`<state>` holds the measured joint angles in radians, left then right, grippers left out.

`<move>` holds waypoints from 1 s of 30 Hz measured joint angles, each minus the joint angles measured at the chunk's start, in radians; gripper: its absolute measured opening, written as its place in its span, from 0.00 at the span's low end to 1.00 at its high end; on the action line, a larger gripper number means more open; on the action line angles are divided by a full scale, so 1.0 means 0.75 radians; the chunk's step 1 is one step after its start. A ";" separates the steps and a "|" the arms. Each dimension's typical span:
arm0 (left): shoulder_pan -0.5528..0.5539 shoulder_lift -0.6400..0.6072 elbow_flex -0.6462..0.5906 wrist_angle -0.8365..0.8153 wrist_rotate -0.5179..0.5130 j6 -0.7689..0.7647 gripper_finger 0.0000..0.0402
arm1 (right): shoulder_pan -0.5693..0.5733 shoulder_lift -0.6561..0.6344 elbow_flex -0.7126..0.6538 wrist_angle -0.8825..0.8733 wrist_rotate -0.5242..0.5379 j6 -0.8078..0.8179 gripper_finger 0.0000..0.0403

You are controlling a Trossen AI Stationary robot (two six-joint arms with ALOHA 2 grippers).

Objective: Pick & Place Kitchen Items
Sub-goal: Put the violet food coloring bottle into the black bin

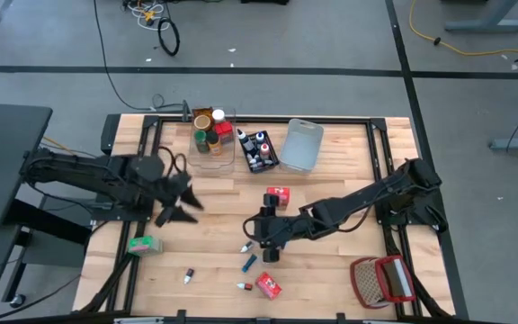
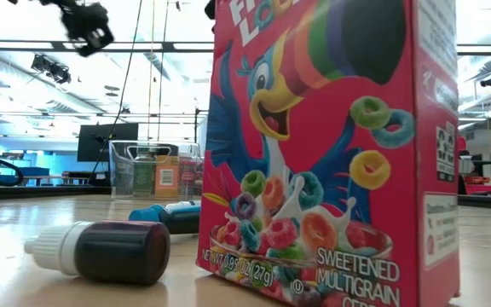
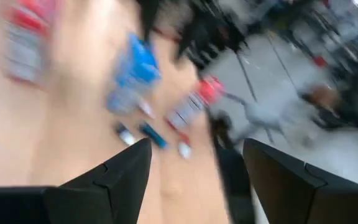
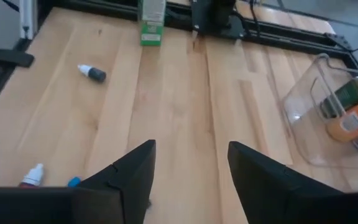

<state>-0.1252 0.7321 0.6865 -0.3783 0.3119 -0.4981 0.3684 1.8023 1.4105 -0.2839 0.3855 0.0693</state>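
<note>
Left arm point(image 1: 88, 175) and right arm point(image 1: 367, 200): dark, near-black segmented links joined by rounded joint housings, with black cables looped along the left arm's forward links. Left gripper point(image 1: 180, 200): two black, wedge-shaped fingers point(image 3: 114, 177) with flat, angular facets and a matte finish. Right gripper point(image 1: 266, 241): two fingers point(image 4: 135, 171) of the same black, tapering, faceted form.

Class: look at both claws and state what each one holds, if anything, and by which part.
Nothing is held. The left claw and the right claw both stand open, with only bare table between their fingers.
</note>
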 joint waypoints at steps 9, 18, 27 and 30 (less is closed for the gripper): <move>-0.345 0.099 0.002 0.044 -0.494 -0.129 0.66 | 0.001 0.001 0.000 -0.055 0.093 -0.034 0.48; -0.509 0.423 0.228 -0.265 -0.619 -0.394 0.66 | -0.015 0.001 0.000 -0.066 0.264 -0.177 0.48; -0.585 0.817 0.403 -0.569 -0.534 -0.714 0.66 | -0.074 0.001 -0.001 -0.073 0.305 -0.301 0.48; -0.583 0.906 0.404 -0.568 -0.425 -0.894 0.66 | -0.106 0.001 -0.001 -0.073 0.301 -0.339 0.48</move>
<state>-0.5627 1.4119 0.9894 -0.8046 -0.0068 -1.1689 0.2887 1.8027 1.4097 -0.3389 0.6114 -0.1853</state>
